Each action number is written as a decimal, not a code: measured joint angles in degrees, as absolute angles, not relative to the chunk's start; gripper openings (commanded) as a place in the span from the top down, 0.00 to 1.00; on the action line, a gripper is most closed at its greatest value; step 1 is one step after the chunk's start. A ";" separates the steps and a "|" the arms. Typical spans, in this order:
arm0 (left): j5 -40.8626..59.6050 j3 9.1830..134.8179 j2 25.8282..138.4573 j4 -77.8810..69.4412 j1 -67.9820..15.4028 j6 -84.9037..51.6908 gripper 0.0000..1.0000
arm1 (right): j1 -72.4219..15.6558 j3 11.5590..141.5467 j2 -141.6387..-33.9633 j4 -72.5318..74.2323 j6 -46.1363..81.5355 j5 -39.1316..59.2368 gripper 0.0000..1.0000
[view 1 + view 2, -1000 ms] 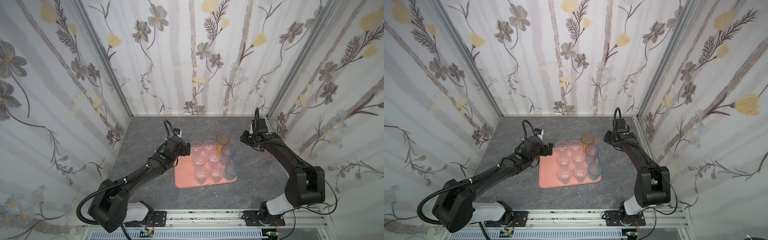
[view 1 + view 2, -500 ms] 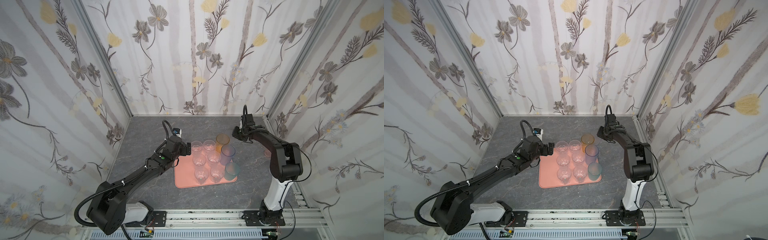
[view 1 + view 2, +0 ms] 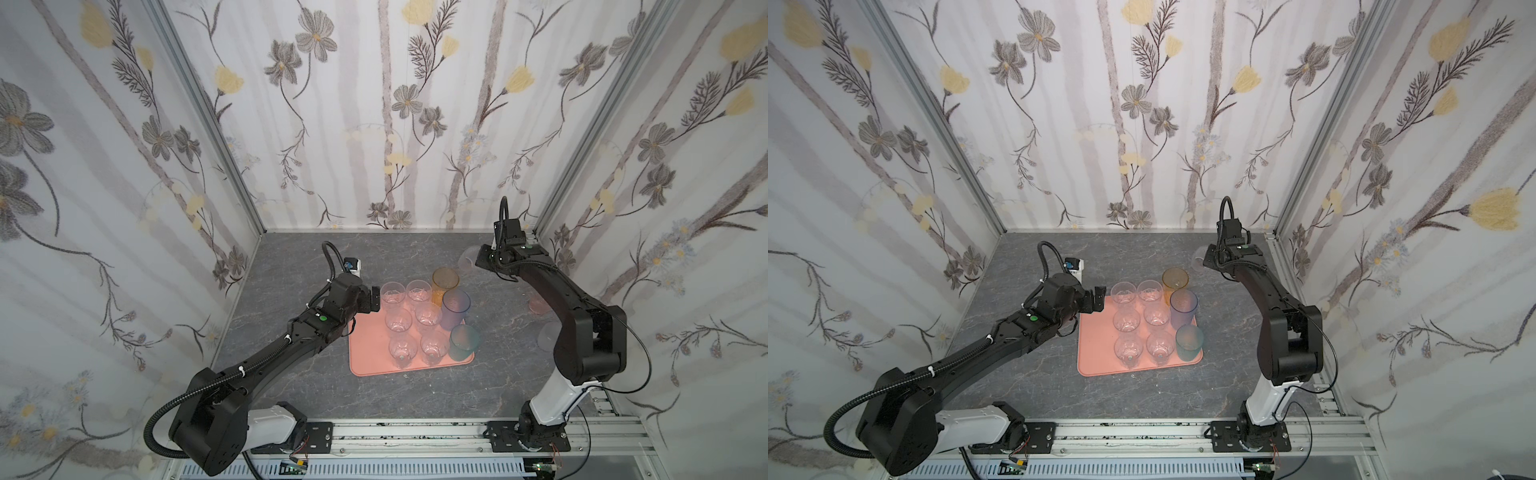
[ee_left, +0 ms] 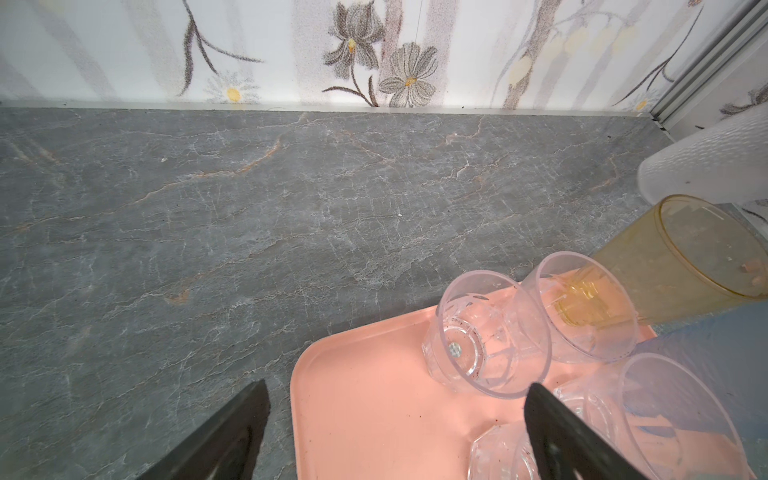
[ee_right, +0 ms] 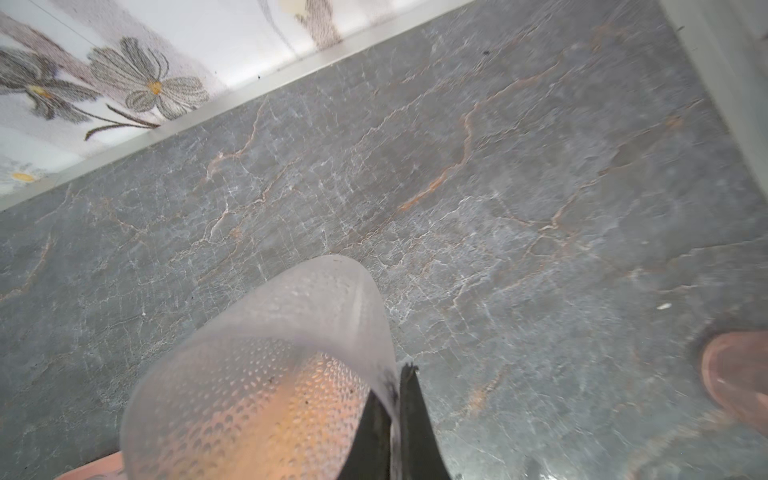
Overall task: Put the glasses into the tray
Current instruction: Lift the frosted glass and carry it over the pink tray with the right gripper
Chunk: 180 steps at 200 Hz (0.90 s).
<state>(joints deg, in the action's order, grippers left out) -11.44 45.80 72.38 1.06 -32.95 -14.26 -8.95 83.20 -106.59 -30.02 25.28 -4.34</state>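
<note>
On the grey marbled tabletop [image 3: 291, 395], the black left arm [image 3: 270, 361] reaches low to the far left corner of the flat salmon-pink rectangular plastic tray [image 3: 365, 361]. The left gripper [image 4: 397, 395] is spread wide and empty. The right arm [image 3: 561, 295] arches near the tabletop's far right corner. The right gripper [image 5: 392, 399] pinches the wall of a frosted dimpled tumbler [image 3: 467, 259], lifted, its long axis tipped far over and its base pointing away from the fingers. The tray holds nine upright glasses: six clear tumblers [image 3: 399, 320], with an amber tumbler [image 3: 444, 282], a blue-purple tumbler [image 3: 455, 305] and a teal tumbler [image 3: 463, 343] along its right edge. A short orange-pink tumbler [image 3: 539, 306] stands near the tabletop's right edge.
</note>
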 measured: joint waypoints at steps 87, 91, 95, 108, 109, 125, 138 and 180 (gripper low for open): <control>-14.81 44.14 67.02 2.72 -27.16 -11.57 0.00 | -26.44 108.38 -101.49 -45.04 23.29 -13.41 1.00; -14.96 44.23 66.87 3.25 -26.22 -11.62 0.00 | -27.66 109.45 -102.24 -45.67 23.31 -13.28 1.00; -14.96 44.27 66.74 3.70 -25.52 -11.70 0.00 | -29.04 110.69 -103.13 -46.50 23.29 -13.21 1.00; -14.94 44.38 66.24 5.23 -22.94 -12.38 0.00 | -33.15 114.39 -106.26 -48.93 23.29 -13.13 1.00; -14.94 44.38 66.17 5.41 -22.70 -12.47 0.00 | -33.34 114.58 -106.45 -49.06 23.29 -13.10 1.00; -14.70 44.25 65.23 7.16 -19.94 -13.72 0.00 | -37.50 118.54 -110.15 -51.79 23.29 -12.56 1.00; -13.89 43.68 64.05 8.23 -17.80 -14.85 0.00 | -40.47 120.97 -112.84 -53.19 23.29 -12.14 1.00; -10.66 40.58 60.62 10.04 -13.89 -18.63 0.01 | -45.76 124.99 -121.71 -56.62 22.87 -9.06 1.00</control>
<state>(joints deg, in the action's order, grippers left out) -10.66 40.58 60.62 10.04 -13.89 -18.63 -45.76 124.99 -121.71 -56.62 22.87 -9.06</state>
